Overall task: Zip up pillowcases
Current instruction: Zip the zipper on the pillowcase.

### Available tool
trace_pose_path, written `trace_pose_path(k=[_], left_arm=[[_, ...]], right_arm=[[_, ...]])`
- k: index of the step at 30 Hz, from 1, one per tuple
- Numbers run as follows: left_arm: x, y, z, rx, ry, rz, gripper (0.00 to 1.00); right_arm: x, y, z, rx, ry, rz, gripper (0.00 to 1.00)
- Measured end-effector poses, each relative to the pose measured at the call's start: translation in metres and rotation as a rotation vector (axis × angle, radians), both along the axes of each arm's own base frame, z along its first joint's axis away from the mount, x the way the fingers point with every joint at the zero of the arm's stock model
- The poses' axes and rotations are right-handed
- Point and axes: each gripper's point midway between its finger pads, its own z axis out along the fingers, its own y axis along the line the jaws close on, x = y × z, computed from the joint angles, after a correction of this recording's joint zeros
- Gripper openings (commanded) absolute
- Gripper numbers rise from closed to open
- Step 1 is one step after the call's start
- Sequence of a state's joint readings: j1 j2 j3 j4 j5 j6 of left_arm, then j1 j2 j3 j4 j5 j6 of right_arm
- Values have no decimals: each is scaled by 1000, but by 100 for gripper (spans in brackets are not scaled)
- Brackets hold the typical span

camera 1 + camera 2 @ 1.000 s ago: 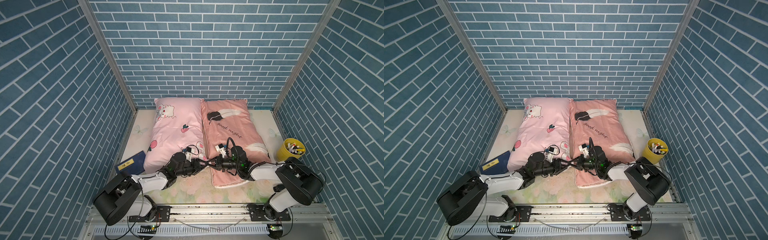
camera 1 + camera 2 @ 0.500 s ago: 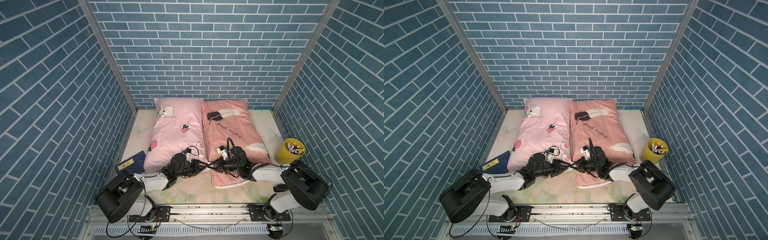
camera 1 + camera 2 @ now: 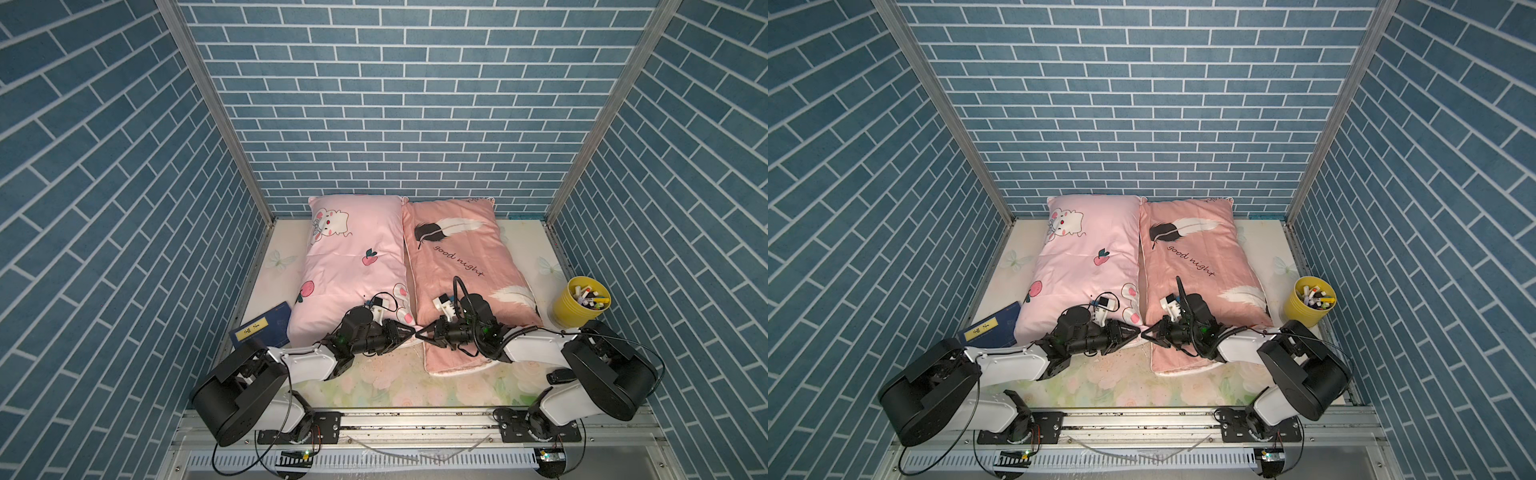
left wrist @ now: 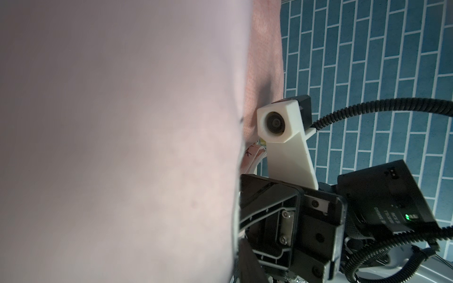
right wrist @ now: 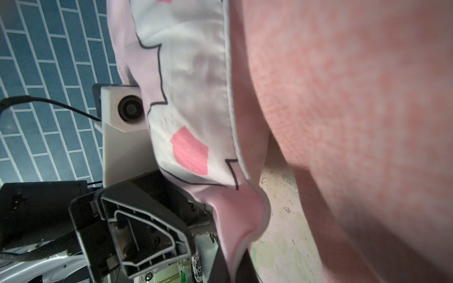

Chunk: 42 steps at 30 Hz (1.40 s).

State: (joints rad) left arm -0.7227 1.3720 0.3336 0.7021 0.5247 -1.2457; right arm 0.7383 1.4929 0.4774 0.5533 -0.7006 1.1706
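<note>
bunny pillowcase (image 3: 353, 266): the light pink one, lying flat on the bench with its far end against the back wall. Its near corner on the right arm's side is where the action is.
feather pillowcase (image 3: 457, 266): the salmon "good night" one, snug against the bunny pillowcase along the long edge. Nobody's working its zip as far as I can see.
right gripper (image 3: 423, 333): jaws pressed together. The right wrist view shows that bunny pillowcase corner bunched up and running down into them, so it's pinching the corner.
left gripper (image 3: 409, 328): nose to nose with the right one at that same corner. Honestly can't tell if its jaws have clamped or what's in them, the zipper pull is hidden.
what changed: over the last second the right gripper dipped a little with the bunny pillowcase corner, and the left jaws narrowed.
what it means: looks like an anchor-and-pull setup to me. One side holds the fabric taut and the other goes for the slider, so I'd guess the zipping itself is still ahead.
bench (image 3: 374, 382): floral mat showing in front of the bunny pillowcase.
extras: a blue book (image 3: 266, 328) on the bunny pillowcase's left-arm side, and a yellow cup (image 3: 579, 309) of pens well off on its other side.
</note>
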Motion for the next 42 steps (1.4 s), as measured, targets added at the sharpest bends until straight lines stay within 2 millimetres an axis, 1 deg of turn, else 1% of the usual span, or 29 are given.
trace_pose_path(k=[5,10,14,19,20,21,25,26,33,38,42], left_arm=[[-1,1,1,3,2,0,26],[-2,2,-2,16,9,-3,26],[-3,2,-4,27,10,-4,26],[-3,3,-4,33,5,-4,26],[-3,3,-4,34,5,-4,26],[-3,4,-4,35,5,-4,26],[-5,5,-4,45,8,-7,27],[-6,6,-4,50,8,-8,28],[-13,13,0,79,-1,-20,40],[-15,13,-2,85,4,-26,41],[-15,11,-9,94,16,-31,41]], right_arm=[[-2,2,-3,0,4,9,18],[-6,6,-11,-9,15,23,20],[-7,7,-15,-13,24,26,27],[-7,8,-17,-14,27,28,29],[-8,9,-17,-14,26,29,29],[-8,9,-17,-15,27,30,27],[-11,11,-20,-20,30,42,4],[-12,11,-21,-23,33,43,0],[-12,11,-22,-24,37,43,0],[-9,13,-16,5,41,35,0],[-4,16,-9,42,39,24,0]])
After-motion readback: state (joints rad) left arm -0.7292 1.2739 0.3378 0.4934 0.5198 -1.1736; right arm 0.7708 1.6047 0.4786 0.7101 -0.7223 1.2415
